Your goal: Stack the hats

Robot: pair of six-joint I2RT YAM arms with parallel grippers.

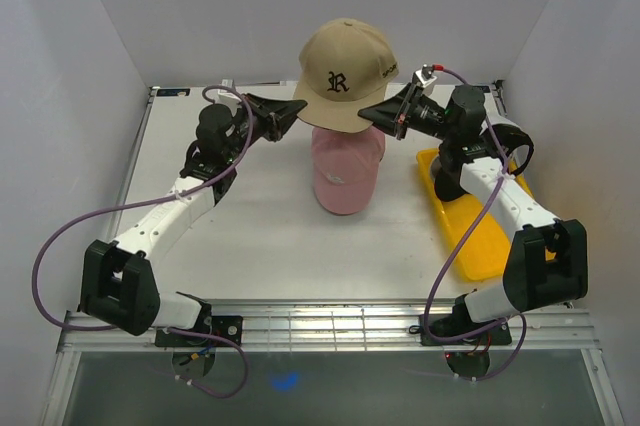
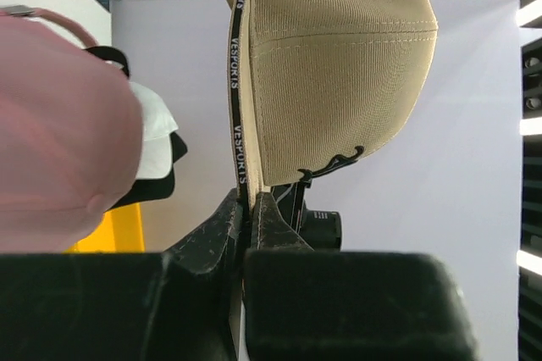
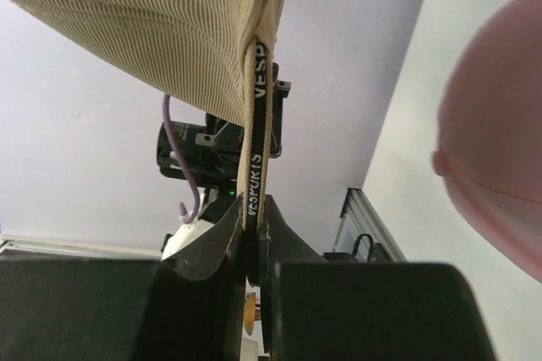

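Note:
A tan hat [image 1: 345, 71] with a dark letter logo hangs in the air above a pink hat [image 1: 345, 171] that sits on the table. My left gripper [image 1: 290, 116] is shut on the tan hat's left rim; in the left wrist view its jaws [image 2: 248, 200] pinch the rim band of the tan hat [image 2: 339, 64]. My right gripper [image 1: 375, 114] is shut on the opposite rim, and the right wrist view shows the band of the tan hat [image 3: 152, 30] clamped between its jaws [image 3: 254, 208]. Beside the pink hat [image 2: 59, 132], parts of a white hat [image 2: 155, 136] and a black hat [image 2: 161, 181] show.
A yellow tray [image 1: 470, 236] lies on the table's right side under my right arm. White walls close in the table at the back and on both sides. A metal rail [image 1: 330, 326] runs along the near edge by the arm bases.

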